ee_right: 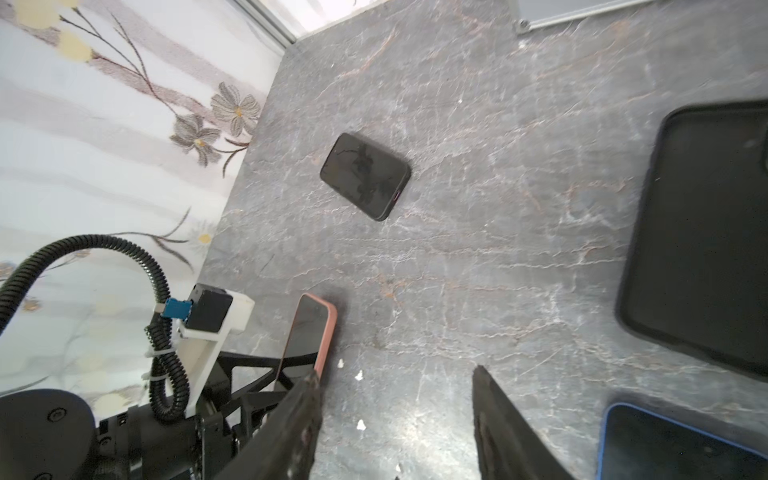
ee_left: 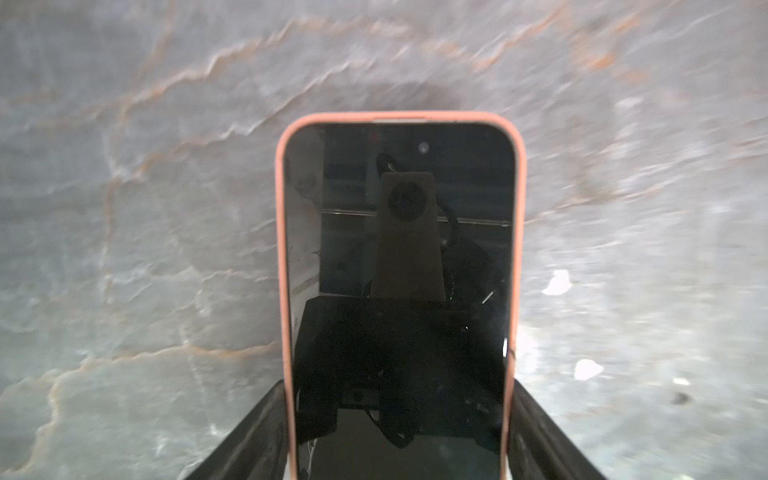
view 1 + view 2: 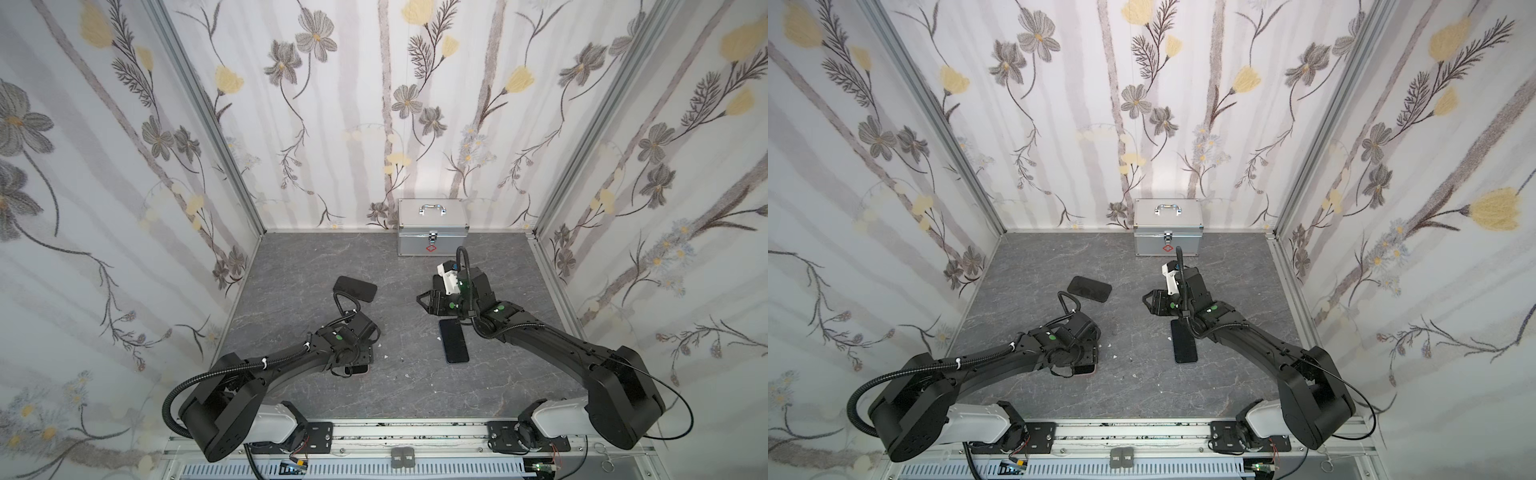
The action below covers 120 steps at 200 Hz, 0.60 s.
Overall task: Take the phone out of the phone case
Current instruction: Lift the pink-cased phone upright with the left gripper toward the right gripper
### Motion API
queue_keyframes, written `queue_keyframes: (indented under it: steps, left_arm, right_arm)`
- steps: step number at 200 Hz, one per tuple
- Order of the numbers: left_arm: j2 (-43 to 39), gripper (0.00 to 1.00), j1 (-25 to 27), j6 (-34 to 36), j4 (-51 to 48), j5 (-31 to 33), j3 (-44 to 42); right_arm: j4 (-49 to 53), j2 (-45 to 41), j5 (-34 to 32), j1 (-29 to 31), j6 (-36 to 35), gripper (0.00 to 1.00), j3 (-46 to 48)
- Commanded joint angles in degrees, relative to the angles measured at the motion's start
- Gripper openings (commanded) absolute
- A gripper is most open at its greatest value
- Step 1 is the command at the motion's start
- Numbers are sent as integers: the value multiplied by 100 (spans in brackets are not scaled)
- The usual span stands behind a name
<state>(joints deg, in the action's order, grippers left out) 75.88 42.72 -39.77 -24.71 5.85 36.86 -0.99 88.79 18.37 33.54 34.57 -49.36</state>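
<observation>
While cased, phone point(image 2: 399, 257) in L tool point(image 2: 399, 390)

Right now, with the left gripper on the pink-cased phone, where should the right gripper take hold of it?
Probably the free end of the pink-cased phone, coming from the side opposite the left gripper. That gripper clamps both long edges at one end, and the phone is tilted up off the table, leaving the other end exposed. The right gripper is open.

Silver latched box point(image 3: 431, 232), red mark on front, stands at the back wall point(image 3: 353, 124). Small white scraps point(image 1: 360, 375) lie on grey marbled bench point(image 3: 291, 266).
</observation>
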Motion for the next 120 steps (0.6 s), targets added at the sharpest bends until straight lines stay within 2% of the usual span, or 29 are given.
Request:
queue_keyframes:
  steps: [1, 42, 120]
  left_arm:
    - [-106, 63, 81, 167, 540, -101, 62]
    - [-14, 61, 294, 259, 993, -185, 144]
    - [20, 58, 726, 407, 1606, -19, 210]
  right_arm:
    - [-503, 136, 665, 70, 438, 60, -9]
    - [-817, 754, 1118, 335, 747, 65, -140]
    - [-602, 1586, 1215, 619, 801, 64, -495]
